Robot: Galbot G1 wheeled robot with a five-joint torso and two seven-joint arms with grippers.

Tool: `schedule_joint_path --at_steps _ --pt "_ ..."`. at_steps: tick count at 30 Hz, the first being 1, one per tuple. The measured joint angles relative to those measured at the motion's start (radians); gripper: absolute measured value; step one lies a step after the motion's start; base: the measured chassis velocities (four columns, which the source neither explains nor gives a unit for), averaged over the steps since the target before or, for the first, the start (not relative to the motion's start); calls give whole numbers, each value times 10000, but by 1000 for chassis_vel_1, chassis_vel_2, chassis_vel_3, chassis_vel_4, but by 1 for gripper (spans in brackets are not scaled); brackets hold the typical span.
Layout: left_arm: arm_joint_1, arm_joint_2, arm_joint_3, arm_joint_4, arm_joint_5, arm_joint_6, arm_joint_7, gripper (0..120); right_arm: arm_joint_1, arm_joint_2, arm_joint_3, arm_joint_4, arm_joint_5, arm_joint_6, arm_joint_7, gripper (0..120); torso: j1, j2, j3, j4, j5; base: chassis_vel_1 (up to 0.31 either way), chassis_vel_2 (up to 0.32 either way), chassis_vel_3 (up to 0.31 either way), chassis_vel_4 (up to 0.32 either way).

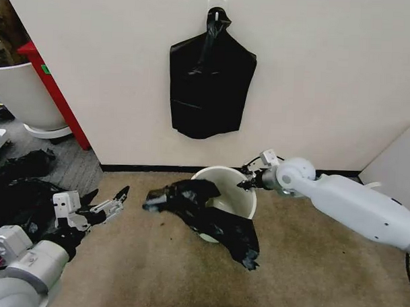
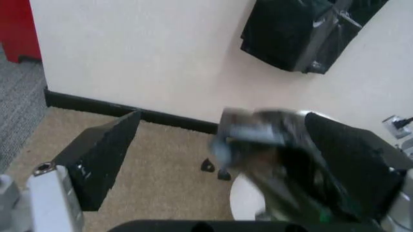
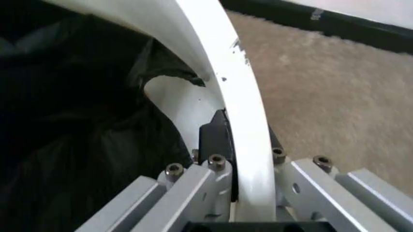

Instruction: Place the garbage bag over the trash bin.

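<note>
So rn the trash bin [image 1: 226,176] is sitting on the tan carpet [image 1: 153,273] right by the wall [image 1: 315,76], w/ the garbage bag [image 1: 209,218] draping over its front-left rim and hanging out above the floor, part of it trailing out to the left. It's not spread around the opening, just slumping across one side. In the right wrist view the bag is bunching inside the bin too. The right gripper [image 1: 247,179] is clamping the bin's rim on the right side, one finger inside the wall and one outside, squeezed right down on the plastic. The left gripper [image 1: 111,205] is hovering high over the carpet, well left of the bin, fingers spread apart and holding nothing. Another black bag [image 1: 209,83] is hanging from a hook [image 1: 216,7] on the wall above the bin.
</note>
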Motion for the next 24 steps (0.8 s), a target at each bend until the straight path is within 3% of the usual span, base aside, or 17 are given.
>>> schedule_joint_path --at_steps 5,11,14,24 --pt "-32 -118 215 0 79 -20 -35 100 -681 532 1785 552 2497 38 3378 0 0 0 -1 6 0 0 0 0 0" --pt "-209 -125 469 1 163 -27 -207 100 -1768 688 3234 1466 3520 101 5138 0 0 0 -1 2 0 0 0 0 0" --pt "-453 -92 961 0 407 -47 -403 100 -2976 956 4061 2102 3727 885 6354 0 0 0 -1 -2 1 0 0 0 0" --pt "-886 229 1582 0 543 -226 -861 100 -3979 1929 4760 2594 3517 2907 8517 0 0 0 0 3 0 0 0 0 0"
